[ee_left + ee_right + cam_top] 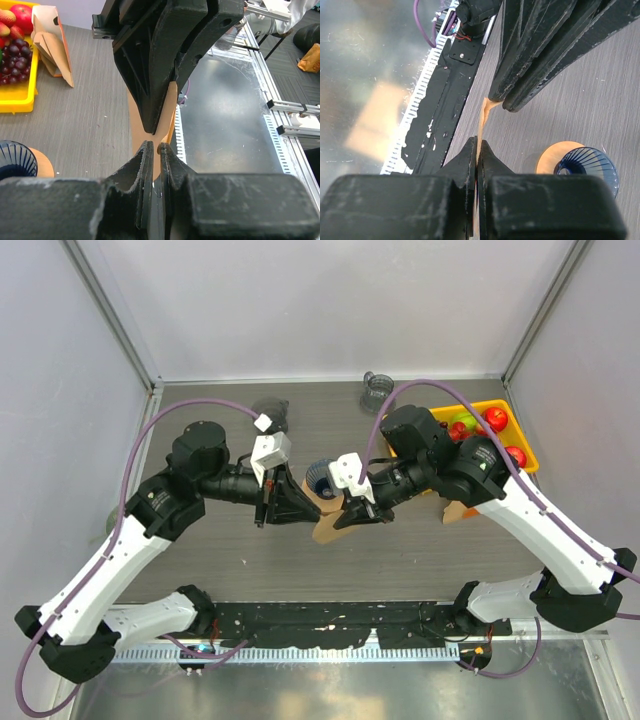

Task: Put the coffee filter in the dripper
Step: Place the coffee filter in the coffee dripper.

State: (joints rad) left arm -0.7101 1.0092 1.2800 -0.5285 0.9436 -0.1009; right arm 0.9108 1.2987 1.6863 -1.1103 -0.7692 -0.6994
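The left fingers [142, 167] and the right fingers [466, 162] are both pinched shut on the brown coffee filter [326, 527]. They hold it between the two arms over the tabletop [230, 560], just beside the blue dripper [319, 472].

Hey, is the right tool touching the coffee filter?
Touching. In the right wrist view, the right tool is shut on the thin edge of the coffee filter.

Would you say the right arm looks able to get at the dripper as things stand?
Probably yes: the dripper stands close beside the right fingers, nothing between. However, those fingers are shut on the coffee filter, which the left fingers pinch too.
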